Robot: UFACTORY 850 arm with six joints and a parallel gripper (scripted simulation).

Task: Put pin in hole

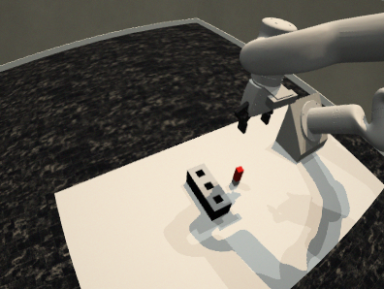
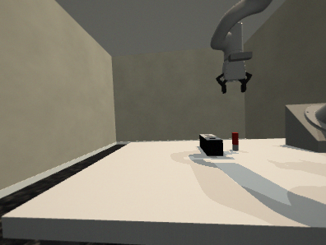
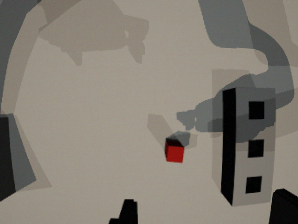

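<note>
A small square pin (image 1: 238,174) (image 2: 235,140) (image 3: 174,151) stands upright on the table beside the block, red end up, with a short grey part at its foot. The block (image 1: 194,189) (image 2: 211,145) (image 3: 229,150) is a long black-sided piece with a light grey top and three square holes in a row. The holes look dark; their depths cannot be seen. My gripper (image 1: 254,122) (image 2: 234,89) is open and empty, high above the table, pin and block. In the wrist view its two fingertips show at the bottom edge.
The pin and block are on a white table top (image 1: 107,218) (image 2: 123,185). The arm's wedge-shaped grey base (image 1: 301,131) (image 2: 302,127) stands at the right, beyond the pin. Shadows of the arm fall across the table around the block.
</note>
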